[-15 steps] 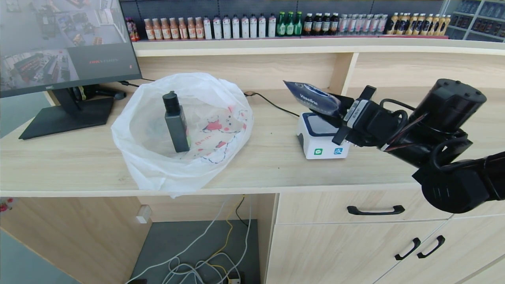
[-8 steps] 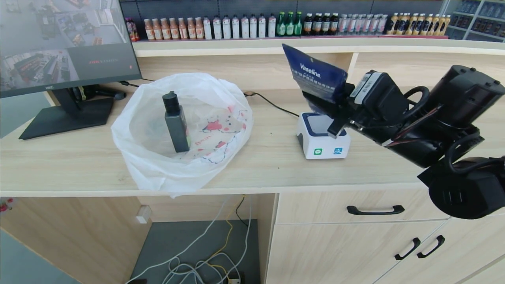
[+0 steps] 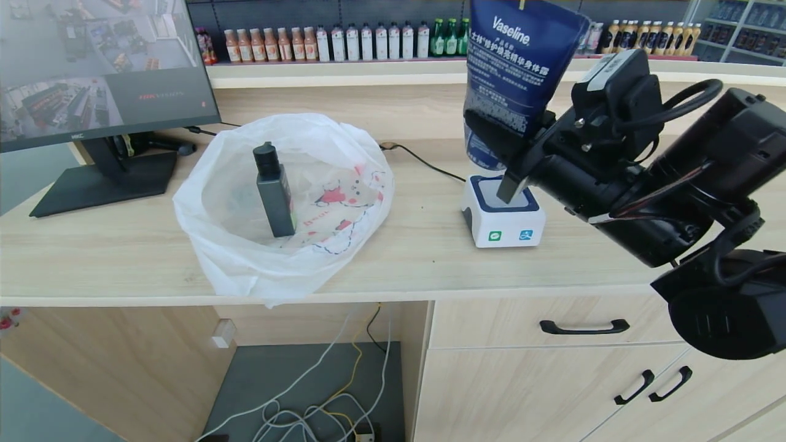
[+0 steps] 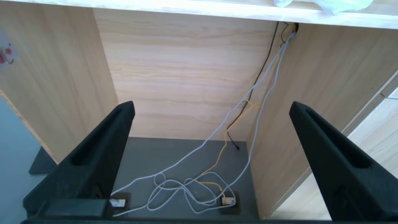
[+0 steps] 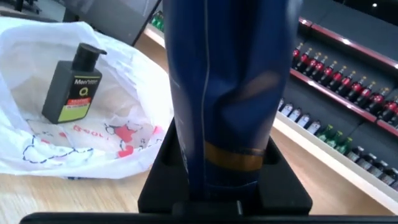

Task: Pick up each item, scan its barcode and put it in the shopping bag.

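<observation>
R gripper [image 3: 500, 158] is clamped on the lower end of a dark blue soft refill pouch w/ white print [image 3: 522, 67]. Pouch stands upright at upper right of centre in head view, its bottom edge just above the white box scanner w/ blue-rimmed top window [image 3: 502, 218]; can't tell if they touch.

White translucent plastic shopping bag w/ red cartoon print [image 3: 245, 270] sits open on the light wood counter [image 3: 417, 258], left of centre. Inside it a dark grey pump bottle w/ green label [image 3: 274, 190] stands upright.

Black monitor on stand [image 3: 92, 67] is at upper left, w/ a row of drink bottles on the shelf [image 3: 368, 40] along the top.

L gripper [image 4: 212, 111] has fingers spread wide w/ nothing btwn them, below counter level, facing loose cables [image 4: 205, 180] on the floor.
</observation>
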Controlling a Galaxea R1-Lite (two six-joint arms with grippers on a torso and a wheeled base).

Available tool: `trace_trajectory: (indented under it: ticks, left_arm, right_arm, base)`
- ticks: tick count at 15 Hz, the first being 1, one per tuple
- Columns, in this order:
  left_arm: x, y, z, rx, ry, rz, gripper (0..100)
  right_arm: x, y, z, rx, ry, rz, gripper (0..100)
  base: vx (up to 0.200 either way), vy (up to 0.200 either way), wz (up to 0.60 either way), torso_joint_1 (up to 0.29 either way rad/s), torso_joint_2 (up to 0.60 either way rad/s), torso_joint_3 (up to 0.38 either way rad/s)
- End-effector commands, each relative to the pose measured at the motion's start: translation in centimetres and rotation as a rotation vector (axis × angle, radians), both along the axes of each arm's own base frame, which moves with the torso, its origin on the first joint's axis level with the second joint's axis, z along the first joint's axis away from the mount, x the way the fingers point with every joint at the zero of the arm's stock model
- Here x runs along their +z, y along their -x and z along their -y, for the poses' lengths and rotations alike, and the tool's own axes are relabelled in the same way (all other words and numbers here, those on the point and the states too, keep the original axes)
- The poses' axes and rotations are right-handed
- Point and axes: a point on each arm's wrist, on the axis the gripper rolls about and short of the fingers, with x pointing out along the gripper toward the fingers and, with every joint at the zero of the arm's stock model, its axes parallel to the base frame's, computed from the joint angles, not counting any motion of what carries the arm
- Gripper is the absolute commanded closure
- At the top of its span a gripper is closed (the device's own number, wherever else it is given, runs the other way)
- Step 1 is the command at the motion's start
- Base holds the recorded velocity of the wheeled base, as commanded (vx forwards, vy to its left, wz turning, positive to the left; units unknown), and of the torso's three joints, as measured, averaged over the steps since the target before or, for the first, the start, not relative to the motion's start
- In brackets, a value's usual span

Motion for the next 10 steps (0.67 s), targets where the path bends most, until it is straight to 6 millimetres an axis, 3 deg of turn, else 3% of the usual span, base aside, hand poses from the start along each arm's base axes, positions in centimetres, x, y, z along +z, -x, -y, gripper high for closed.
trace_trajectory:
  ticks: [1, 5, 10]
  left_arm:
    - [0.0, 0.0, 0.0, 0.000, 0.001, 0.000, 0]
    - [0.0, 0.0, 0.0, 0.000, -0.003, 0.000, 0]
    - [0.0, 0.0, 0.0, 0.000, -0.003, 0.000, 0]
  right_arm:
    - [0.0, 0.2, 0.2, 0.001, -0.040, -0.014, 100]
    - [-1.8, 0.3, 0.9, -0.081, -0.251, -0.129, 100]
    - [-2.8, -1.4, 2.4, -0.140, -0.322, -0.122, 100]
  base:
    - [0.000, 0.000, 0.00, 0.000, 0.00, 0.000]
    - [0.000, 0.000, 0.00, 0.000, 0.00, 0.000]
    - [0.000, 0.000, 0.00, 0.000, 0.00, 0.000]
